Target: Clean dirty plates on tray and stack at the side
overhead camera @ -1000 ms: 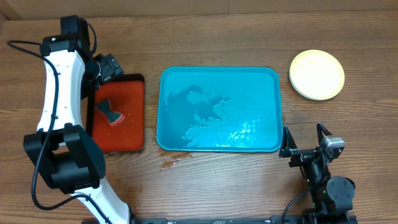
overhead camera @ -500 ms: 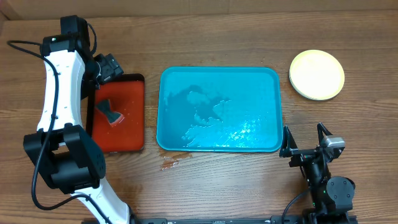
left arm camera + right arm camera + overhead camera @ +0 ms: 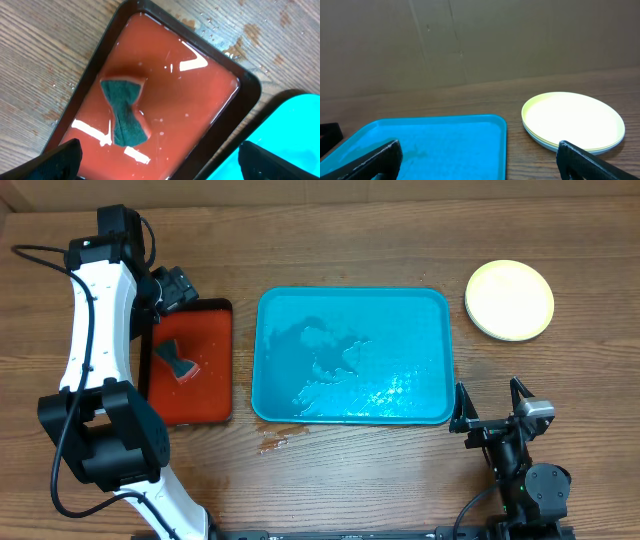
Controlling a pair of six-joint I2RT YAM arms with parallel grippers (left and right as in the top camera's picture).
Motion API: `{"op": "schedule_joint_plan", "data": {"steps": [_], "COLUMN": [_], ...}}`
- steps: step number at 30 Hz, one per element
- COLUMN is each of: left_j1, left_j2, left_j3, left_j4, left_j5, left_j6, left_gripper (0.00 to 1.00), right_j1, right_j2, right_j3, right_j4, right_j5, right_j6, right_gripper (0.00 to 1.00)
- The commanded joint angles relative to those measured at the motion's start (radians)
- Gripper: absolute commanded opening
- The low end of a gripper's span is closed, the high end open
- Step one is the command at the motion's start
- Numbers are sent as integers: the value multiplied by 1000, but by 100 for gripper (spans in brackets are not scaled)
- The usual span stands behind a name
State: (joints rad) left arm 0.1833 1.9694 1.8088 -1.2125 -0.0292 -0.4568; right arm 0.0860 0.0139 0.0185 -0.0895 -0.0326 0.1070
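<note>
Left fingers (image 3: 57,160) gape wide above a sponge (image 3: 125,117) lying in the red tray (image 3: 200,100). My right fingers (image 3: 367,161) gape wide too, empty. I see the plates (image 3: 509,300) stacked on the table (image 3: 350,480), near the turquoise tray (image 3: 400,320), at its right.

Plates (image 3: 509,301): exact count unclear.

The wooden table (image 3: 350,240) carries a red tray (image 3: 205,395), a blue tray (image 3: 350,310), stacked plates (image 3: 509,300), and perhaps wet smears (image 3: 275,443).
</note>
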Motion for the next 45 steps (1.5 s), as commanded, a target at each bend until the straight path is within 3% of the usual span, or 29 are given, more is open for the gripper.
{"op": "schedule_joint_plan", "data": {"steps": [1,7,10,21,25,31,37,45], "left_j1": [-3,-32,-85,-183,-183,-183,-183,-183], "left_j2": [-7,-73,-177,-684,-926,-1336,-1626,-1811], "left_j3": [4,-13,-119,-840,-1113,-1476,-1683,-1805], "left_j4": [-25,4,139,626,819,1114,1221,1252], "left_j5": [0,0,0,22,80,82,82,80], "left_j6": [8,63,150,338,414,428,427,428], "left_gripper": [100,100,100,100,100,100,100,100], "right_j1": [5,5,5,5,5,5,5,5], "right_j2": [-11,-11,-11,-11,-11,-11,-11,-11], "right_j3": [-10,-10,-10,-10,-10,-10,-10,-10], "right_j4": [6,6,6,6,6,6,6,6], "right_j5": [13,13,13,13,13,13,13,13], "right_j6": [-3,-3,-3,-3,-3,-3,-3,-3], "right_gripper": [100,100,100,100,100,100,100,100]}}
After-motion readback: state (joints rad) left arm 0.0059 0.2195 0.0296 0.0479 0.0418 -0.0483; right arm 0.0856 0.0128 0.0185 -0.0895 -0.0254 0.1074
